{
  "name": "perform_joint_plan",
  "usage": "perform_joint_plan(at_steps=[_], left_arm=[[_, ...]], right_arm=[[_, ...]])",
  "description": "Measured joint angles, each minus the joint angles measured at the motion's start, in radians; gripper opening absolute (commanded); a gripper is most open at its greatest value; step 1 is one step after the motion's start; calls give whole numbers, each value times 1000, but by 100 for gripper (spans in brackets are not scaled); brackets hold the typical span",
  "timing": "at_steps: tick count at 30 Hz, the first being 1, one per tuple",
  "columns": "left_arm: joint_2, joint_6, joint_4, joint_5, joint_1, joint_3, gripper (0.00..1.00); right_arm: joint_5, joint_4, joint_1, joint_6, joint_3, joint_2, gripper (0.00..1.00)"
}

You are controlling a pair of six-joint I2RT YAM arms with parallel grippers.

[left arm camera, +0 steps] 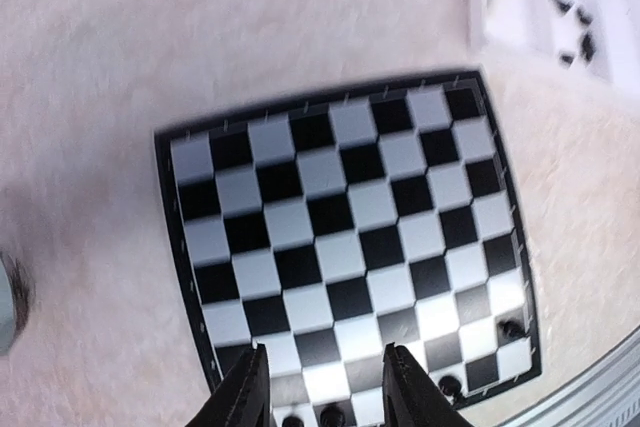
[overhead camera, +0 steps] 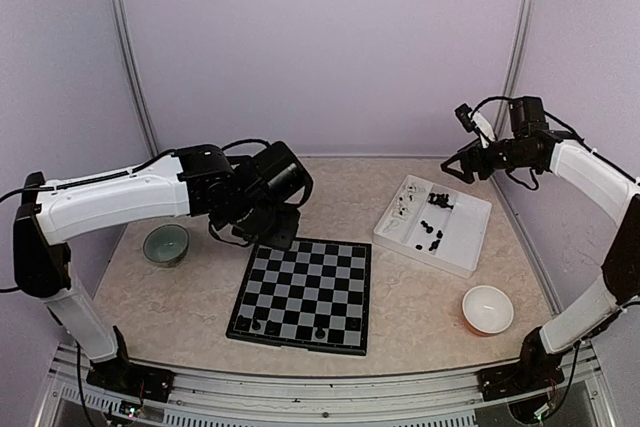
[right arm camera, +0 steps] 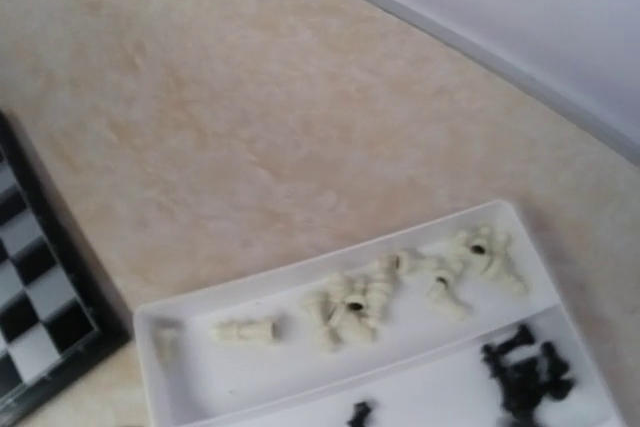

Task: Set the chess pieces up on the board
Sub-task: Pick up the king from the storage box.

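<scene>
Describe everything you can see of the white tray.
The tray is a shallow white rectangle, plastic-looking, with raised rims and dividers inside. It lies flat on the table, angled, right of the board, one corner almost at the board's corner. One long compartment holds a loose heap of white pieces; the next holds scattered black pieces. Nothing else touches it.

We note a beige marbled table (overhead camera: 200,299) bearing the board (overhead camera: 303,294) mid-table, a white tray (overhead camera: 466,228) beyond, green bowl (overhead camera: 165,244) left, orange bowl (overhead camera: 487,310) right.
</scene>
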Motion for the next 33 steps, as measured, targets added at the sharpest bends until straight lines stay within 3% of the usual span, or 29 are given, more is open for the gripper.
perform_joint_plan(at_steps=[1,3,7,13,26,33], left_arm=[[-4,30,32,-13,6,10,42],[-13,114,142,-35,24,18,46],[-1,232,347,-20,65,24,47],[107,303,541,121,154,102,47],[190,320,581,241,186,85,47],[190,315,580,251,189,67,47]], right_arm=[[1,-6,-3,-16,14,13,52],[5,-27,-5,-39,44,55,47],[24,-68,-5,-76,38,147,46],[129,-142,28,-117,18,289,47],[269,-198,90,-117,159,568,42],[325,-210,124,-106,200,612,29]])
